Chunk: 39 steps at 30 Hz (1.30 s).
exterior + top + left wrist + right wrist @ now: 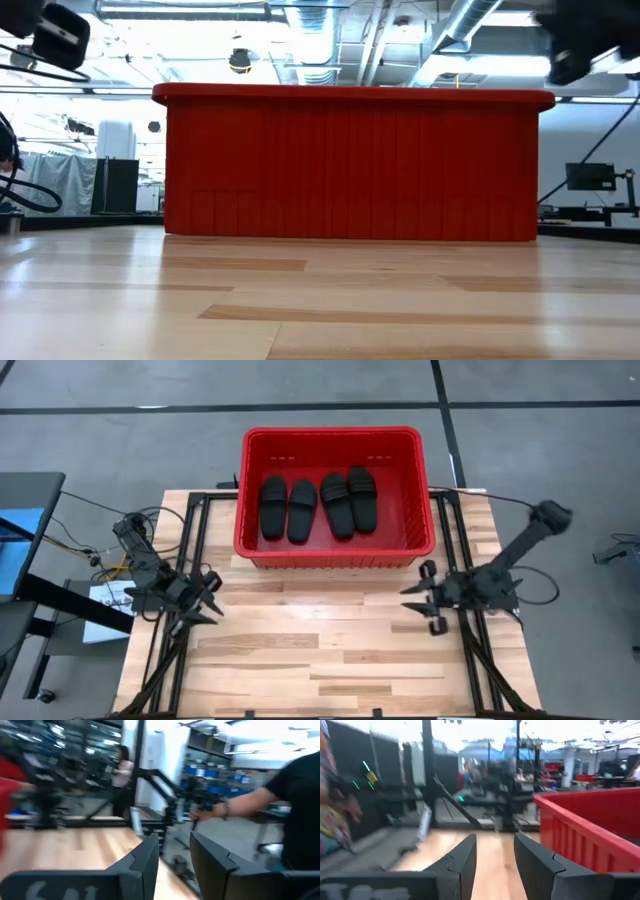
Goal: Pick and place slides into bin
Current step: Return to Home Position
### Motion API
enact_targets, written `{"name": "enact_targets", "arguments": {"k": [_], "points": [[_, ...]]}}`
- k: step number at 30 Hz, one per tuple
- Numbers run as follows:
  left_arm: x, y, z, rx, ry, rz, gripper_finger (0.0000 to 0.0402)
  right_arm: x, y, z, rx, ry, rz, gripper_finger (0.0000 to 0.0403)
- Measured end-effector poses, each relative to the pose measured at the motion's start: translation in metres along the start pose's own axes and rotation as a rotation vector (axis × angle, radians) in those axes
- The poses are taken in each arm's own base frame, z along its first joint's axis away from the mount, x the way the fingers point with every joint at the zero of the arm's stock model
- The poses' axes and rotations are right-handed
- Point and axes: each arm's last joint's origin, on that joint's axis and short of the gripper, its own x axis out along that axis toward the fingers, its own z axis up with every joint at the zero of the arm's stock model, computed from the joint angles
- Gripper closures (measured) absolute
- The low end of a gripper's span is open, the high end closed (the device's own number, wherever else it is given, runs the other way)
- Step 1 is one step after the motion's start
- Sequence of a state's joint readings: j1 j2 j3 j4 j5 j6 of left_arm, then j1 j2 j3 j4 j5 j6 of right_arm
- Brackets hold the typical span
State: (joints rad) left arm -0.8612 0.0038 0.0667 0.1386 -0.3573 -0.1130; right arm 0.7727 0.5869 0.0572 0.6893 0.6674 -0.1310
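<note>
The bin (335, 558) is bright red, its walls ribbed in vertical lines. The four slides (302, 510) inside are matte black, their straps seemingly ridged. The bench (320, 650) is pale wood in mixed blond and tan planks. The floor (120, 430) is grey.

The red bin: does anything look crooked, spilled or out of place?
Nothing stands out. All four slides lie flat in the bin, side by side in two pairs, the right pair slightly angled. None lies on the table. The left gripper and right gripper hang open and empty at the table's sides.
</note>
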Motion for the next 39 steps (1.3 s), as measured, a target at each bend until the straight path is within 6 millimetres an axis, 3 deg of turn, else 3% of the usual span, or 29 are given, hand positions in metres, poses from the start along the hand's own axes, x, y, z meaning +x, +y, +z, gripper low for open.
{"name": "enact_targets", "arguments": {"k": [6,10,20,29,32,39], "points": [[-0.002,0.004,0.010,0.104,0.009,0.173,0.0299,0.018,-0.023,-0.006,-0.052,0.009,0.036,0.0281],[-0.002,0.005,0.010,0.182,0.023,0.207,0.0299,0.012,-0.034,0.000,-0.064,-0.052,0.128,0.0281],[-0.002,0.006,0.009,0.215,0.039,0.208,0.0299,-0.015,-0.044,-0.008,0.070,0.072,0.220,0.0281],[-0.004,0.008,-0.007,0.044,0.161,0.223,0.0299,-0.025,-0.042,-0.016,0.073,0.142,0.252,0.0281],[-0.003,0.007,-0.015,0.003,0.180,0.178,0.0299,-0.024,-0.042,-0.016,0.072,0.147,0.250,0.0281],[-0.001,-0.003,-0.026,-0.063,0.193,-0.168,0.0299,-0.025,-0.042,-0.017,0.070,0.152,0.250,0.0281]]}}
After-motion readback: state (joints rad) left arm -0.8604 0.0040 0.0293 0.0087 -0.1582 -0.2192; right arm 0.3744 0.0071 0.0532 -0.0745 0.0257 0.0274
